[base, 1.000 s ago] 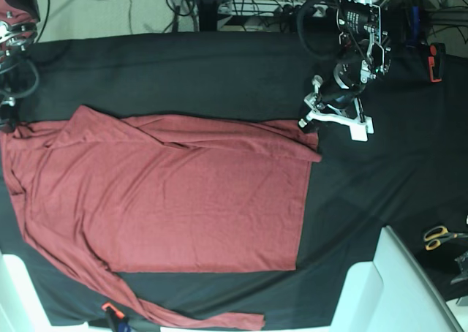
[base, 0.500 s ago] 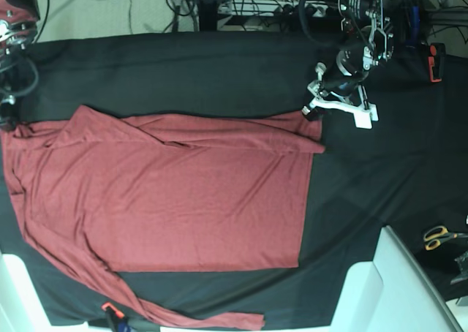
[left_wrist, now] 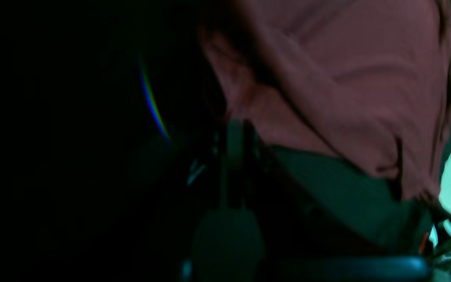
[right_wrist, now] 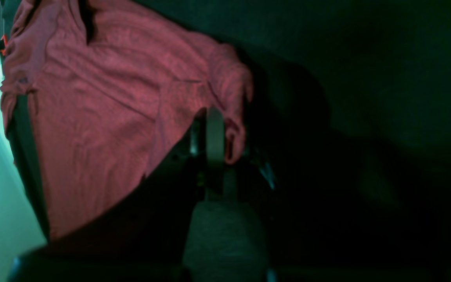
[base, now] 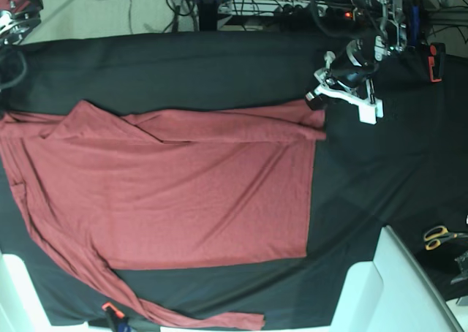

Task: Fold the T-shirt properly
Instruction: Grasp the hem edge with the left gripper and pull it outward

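The T-shirt [base: 168,189] lies spread on the black tablecloth [base: 365,171] covering the desk, one long sleeve trailing along the shirt's near edge. At the shirt's far hem corner the left gripper [base: 316,98] has its jaws pinching the fabric; at the opposite far corner the right gripper [right_wrist: 214,129] likewise has its jaws pressed together on a bunched fold. Scissors [base: 441,235] lie well apart from the shirt, beyond its hem.
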Tool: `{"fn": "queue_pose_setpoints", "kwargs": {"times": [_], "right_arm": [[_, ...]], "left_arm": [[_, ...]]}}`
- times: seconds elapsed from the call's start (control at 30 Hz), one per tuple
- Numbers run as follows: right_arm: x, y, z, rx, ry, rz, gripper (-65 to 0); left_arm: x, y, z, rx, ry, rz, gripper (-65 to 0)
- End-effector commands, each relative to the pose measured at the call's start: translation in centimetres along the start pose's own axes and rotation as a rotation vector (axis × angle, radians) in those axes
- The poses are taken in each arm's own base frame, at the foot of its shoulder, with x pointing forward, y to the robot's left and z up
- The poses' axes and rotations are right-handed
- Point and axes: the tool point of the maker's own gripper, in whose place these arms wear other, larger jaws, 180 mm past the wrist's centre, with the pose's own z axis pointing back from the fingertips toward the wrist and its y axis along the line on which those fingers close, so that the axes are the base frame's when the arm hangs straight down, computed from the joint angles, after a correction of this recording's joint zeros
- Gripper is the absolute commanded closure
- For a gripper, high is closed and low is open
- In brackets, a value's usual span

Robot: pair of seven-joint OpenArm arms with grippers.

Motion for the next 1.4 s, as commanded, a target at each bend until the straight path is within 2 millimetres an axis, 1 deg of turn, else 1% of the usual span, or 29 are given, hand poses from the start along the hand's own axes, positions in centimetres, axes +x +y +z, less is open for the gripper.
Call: {"fn": "queue_pose_setpoints", "kwargs": {"times": [0.0,0.07,0.17,0.23,0.3,0.37,0.43,0.5,0.7,0.77,0.83,0.9,0.97,1.1,1.2,1.27,1.37], "right_arm": [[2.6,0.9,0.8,0.018,-0.061,0.027,-0.2],[2.8,1.0,1.0,0.018,-0.058,0.035,-0.2],[3.2,1.1,1.3,0.016,-0.071,0.045,-0.2],[3.5,1.0,1.5,0.012,-0.078,0.052,-0.2],[3.3,0.3,1.8,-0.002,-0.073,0.057,-0.2],[3.3,0.1,1.9,-0.007,-0.073,0.059,-0.2],[3.3,-0.6,2.3,-0.025,-0.055,0.067,-0.2],[3.2,-0.8,2.4,-0.028,-0.037,0.072,-0.2],[3.2,-0.9,2.5,-0.031,-0.032,0.074,-0.2],[2.9,-0.5,2.2,-0.031,-0.019,0.101,-0.2],[2.2,0.1,1.7,-0.030,0.008,0.132,-0.2],[1.9,0.2,1.5,-0.029,0.014,0.132,-0.2],[0.7,0.2,1.1,-0.026,0.031,0.115,-0.2],[0.4,0.0,1.1,-0.029,0.035,0.111,-0.2],[0.6,0.0,1.1,-0.030,0.020,0.112,-0.2],[0.8,-0.4,1.3,-0.039,0.022,0.116,-0.2],[0.9,-0.6,1.4,-0.044,0.018,0.119,-0.2]], "left_arm": [[1.5,-0.9,0.5,-0.029,-0.044,-0.017,0.0],[2.1,-1.5,0.7,-0.041,-0.059,-0.031,0.0],[2.5,-1.9,0.9,-0.049,-0.068,-0.040,0.0],[2.0,-1.9,0.9,-0.050,-0.042,-0.042,0.0],[1.7,-1.9,0.9,-0.049,-0.025,-0.043,0.0],[1.2,-1.3,1.2,-0.035,-0.013,-0.045,0.0],[1.2,-0.8,1.5,-0.024,-0.007,-0.055,0.0],[0.8,-0.2,1.8,-0.011,0.003,-0.060,0.0],[1.5,1.9,3.0,0.039,-0.016,-0.052,0.0],[1.6,2.0,3.0,0.041,-0.018,-0.053,0.0],[1.4,1.8,2.9,0.036,-0.011,-0.057,0.0],[1.1,1.7,2.8,0.034,-0.007,-0.054,0.0],[0.8,1.8,2.8,0.036,-0.001,-0.050,0.0],[0.7,1.9,2.8,0.040,0.003,-0.050,0.0],[0.8,2.0,2.9,0.039,0.003,-0.053,0.0],[0.4,2.2,3.2,0.044,0.009,-0.051,0.0],[0.4,2.0,3.4,0.042,0.008,-0.057,0.0]]}}
